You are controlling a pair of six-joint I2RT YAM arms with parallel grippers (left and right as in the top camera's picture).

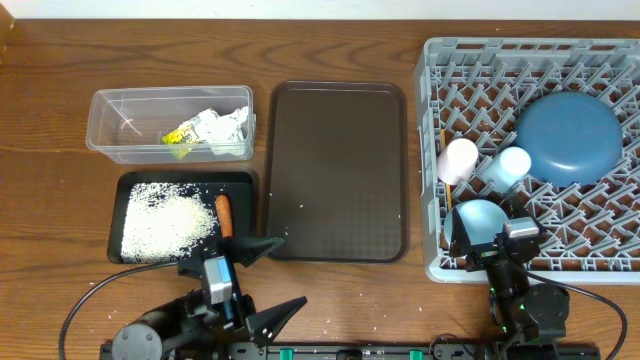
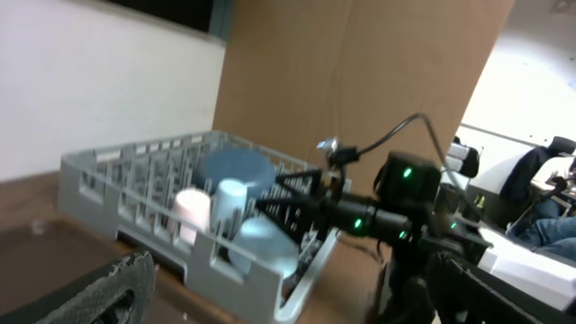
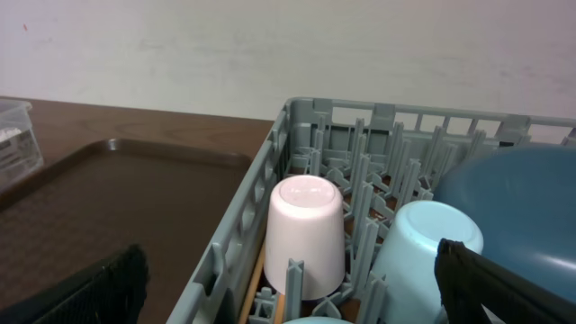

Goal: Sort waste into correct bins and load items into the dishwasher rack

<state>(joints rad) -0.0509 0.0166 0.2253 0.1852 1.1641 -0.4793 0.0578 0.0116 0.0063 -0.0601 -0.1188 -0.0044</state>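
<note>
Overhead: left gripper [image 1: 268,282] spread wide, empty, just beside the black tray [image 1: 125,190], which holds rice [image 1: 165,222] and carrot [image 1: 224,215]. Wrapper [image 1: 210,130] in clear tub [image 1: 110,105]. Bowls [image 1: 568,137] and cups [image 1: 478,222] in rack [image 1: 440,60].
Left wrist: rack seen side-on, blurred.
Right wrist: right gripper [image 3: 288,279] gaping, empty, near upturned pink cup [image 3: 306,229].

Straight down over whole worktop [image 1: 60,50] from above. Low across to rack [image 2: 99,175] from left wrist; close on same rack from right.
</note>
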